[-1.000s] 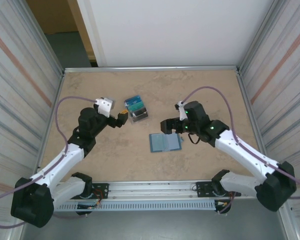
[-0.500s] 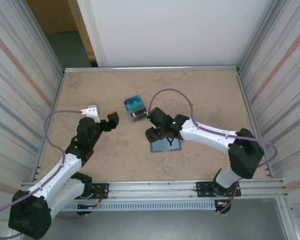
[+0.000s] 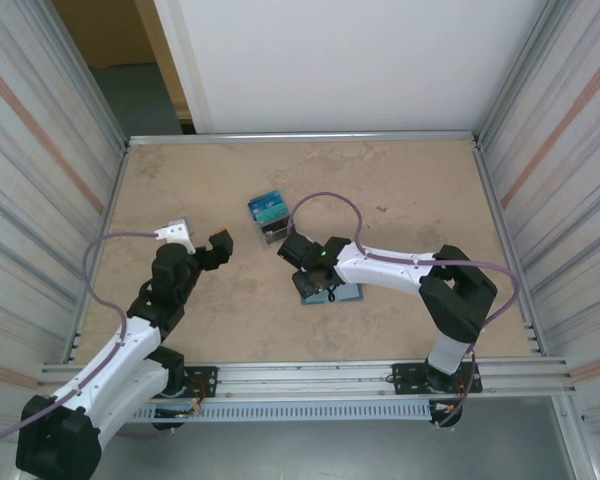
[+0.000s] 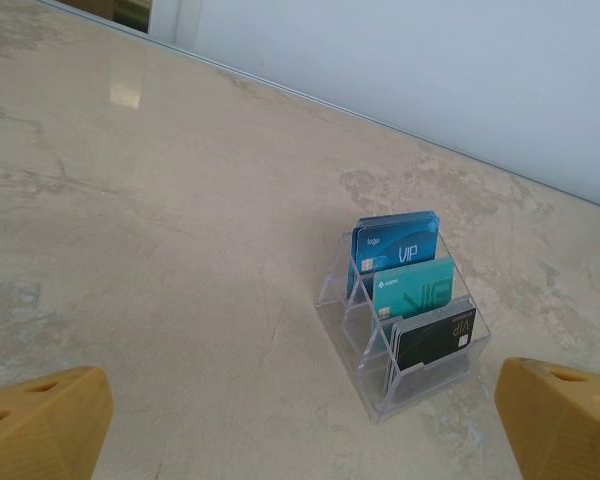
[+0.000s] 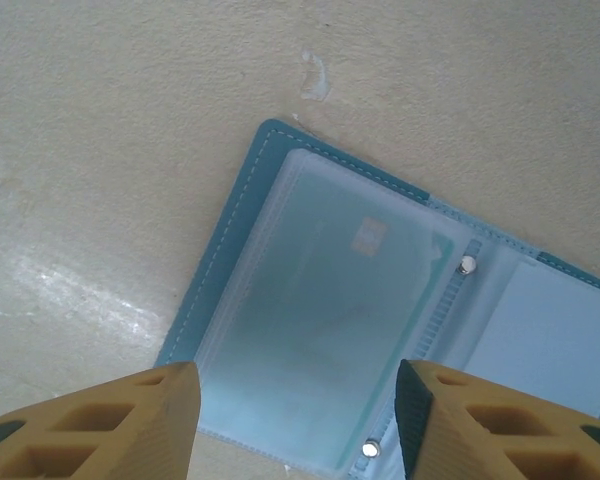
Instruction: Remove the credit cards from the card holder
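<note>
The card holder lies open and flat on the table, teal with stitched edges and small snap studs. A pale teal credit card shows through its frosted left sleeve. My right gripper hangs just above that sleeve, open, with one finger near each side of it and nothing gripped. From the top, the right gripper covers most of the card holder. My left gripper is open and empty, to the left of the holder. Its orange fingertips frame the bottom corners of the left wrist view.
A clear plastic rack stands behind the holder with blue, teal and black cards upright in its slots, also visible from the top as the rack. Metal walls close the table's sides, and a rail runs along the near edge.
My right arm swung left and came down over the open card holder, its jaws narrowing. The left arm pulled back toward the near left, away from the rack.
</note>
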Action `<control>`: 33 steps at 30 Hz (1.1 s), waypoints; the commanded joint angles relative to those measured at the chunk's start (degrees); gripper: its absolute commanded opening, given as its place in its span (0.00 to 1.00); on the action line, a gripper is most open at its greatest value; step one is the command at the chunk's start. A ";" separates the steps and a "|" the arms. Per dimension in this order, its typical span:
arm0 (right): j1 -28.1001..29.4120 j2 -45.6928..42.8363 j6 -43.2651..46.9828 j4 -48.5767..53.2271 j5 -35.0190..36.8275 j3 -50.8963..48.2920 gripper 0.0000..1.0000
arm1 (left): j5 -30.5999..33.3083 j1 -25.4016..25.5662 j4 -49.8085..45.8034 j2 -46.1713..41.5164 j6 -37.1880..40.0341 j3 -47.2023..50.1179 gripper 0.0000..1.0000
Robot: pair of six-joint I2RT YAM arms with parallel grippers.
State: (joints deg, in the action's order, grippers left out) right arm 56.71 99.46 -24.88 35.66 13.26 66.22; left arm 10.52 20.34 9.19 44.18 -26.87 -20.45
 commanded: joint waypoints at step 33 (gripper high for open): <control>-1.58 1.81 -5.35 -6.81 -5.54 -7.33 0.53 | -3.03 0.14 -0.66 3.60 0.84 -1.32 0.99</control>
State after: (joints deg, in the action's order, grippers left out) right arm 56.05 101.54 -28.51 29.10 10.31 61.43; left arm 8.38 20.34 8.69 47.44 -26.83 -20.45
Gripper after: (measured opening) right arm 0.527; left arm 0.986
